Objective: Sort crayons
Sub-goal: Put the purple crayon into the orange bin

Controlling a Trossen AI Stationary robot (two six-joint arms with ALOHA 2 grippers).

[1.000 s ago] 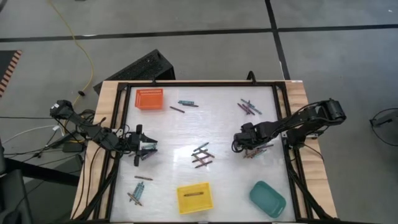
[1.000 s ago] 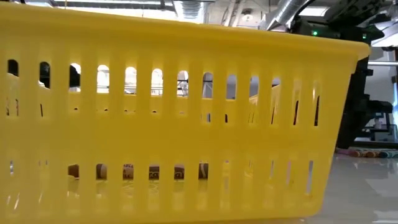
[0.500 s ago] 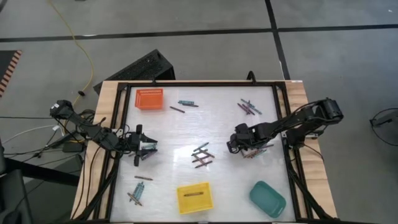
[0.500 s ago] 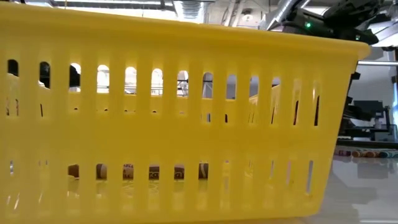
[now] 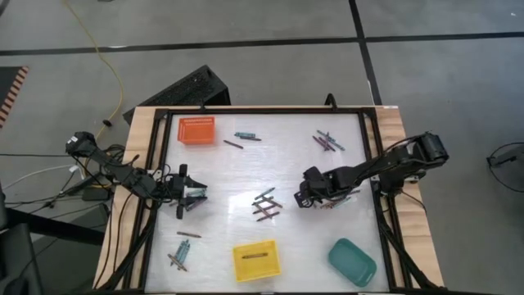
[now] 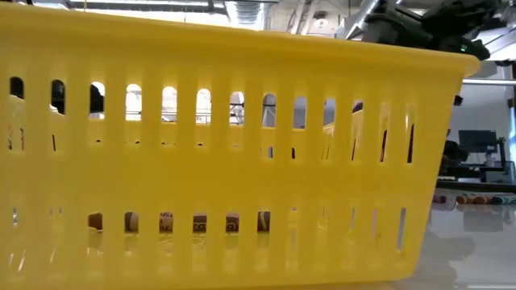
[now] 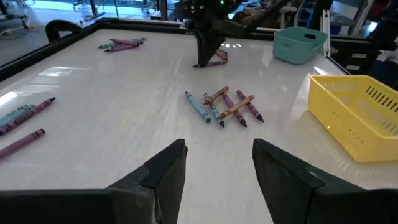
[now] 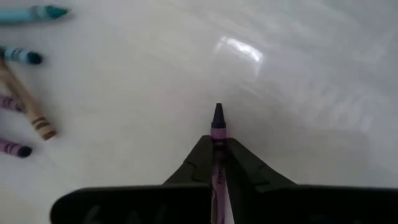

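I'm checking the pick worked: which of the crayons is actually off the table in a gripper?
The purple crayon pinched in the right gripper, tip poking out forward. Every other crayon lies loose on the table, except one in the yellow tray.

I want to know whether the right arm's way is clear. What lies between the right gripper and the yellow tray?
In the high view, only the central cluster of crayons lies between the right gripper, shut on a purple crayon, and the yellow tray.

1. The left arm (image 5: 123, 174) was dark and slender, with black cables trailing along it.
2. The right arm (image 5: 393, 164) was dark, with a bulky rounded joint.
3. Each tool had two black, wedge-shaped fingers (image 7: 163, 177).
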